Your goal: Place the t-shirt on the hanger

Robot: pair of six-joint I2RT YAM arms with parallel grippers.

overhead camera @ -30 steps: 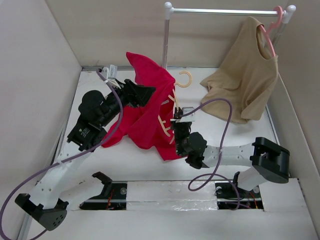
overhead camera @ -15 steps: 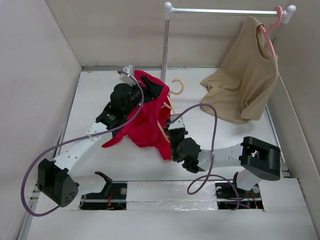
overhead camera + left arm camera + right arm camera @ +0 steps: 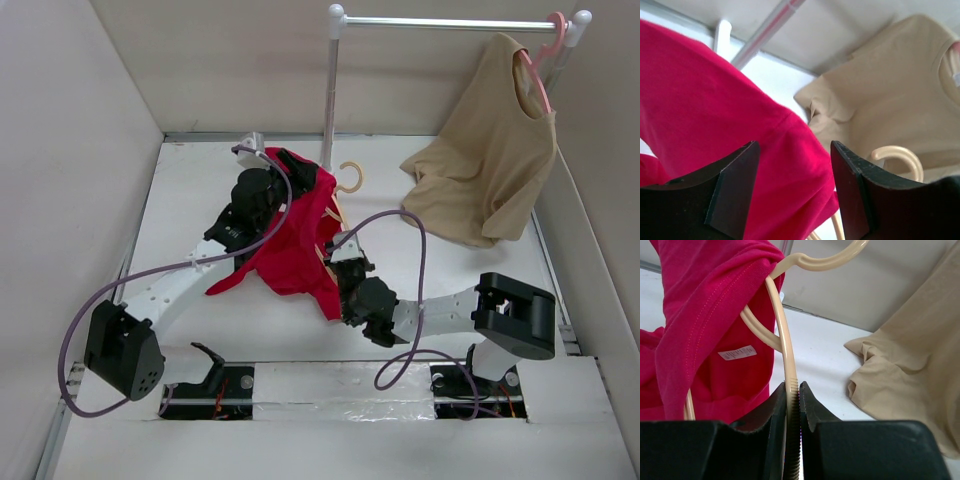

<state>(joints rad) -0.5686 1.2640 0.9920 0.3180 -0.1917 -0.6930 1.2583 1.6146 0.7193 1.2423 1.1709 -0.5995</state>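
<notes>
Left of the metal post point(image 3: 329, 95), the left gripper point(image 3: 795, 192) has its fingers spread wide, and red cloth shows behind the gap; I see no grip on it. The t-shirt point(image 3: 295, 240) is bright red, soft and much crumpled. It hangs in folds just in front of the post, with a white label on its inside. Its top edge is draped over one shoulder of the hanger point(image 3: 785, 347), which is pale beige and thin, its hook just right of the post. The right gripper point(image 3: 791, 390) is pressed together on the hanger's bar. One second ago the t-shirt stood in a high peak left of the post; now it sits lower and closer to the hook.
</notes>
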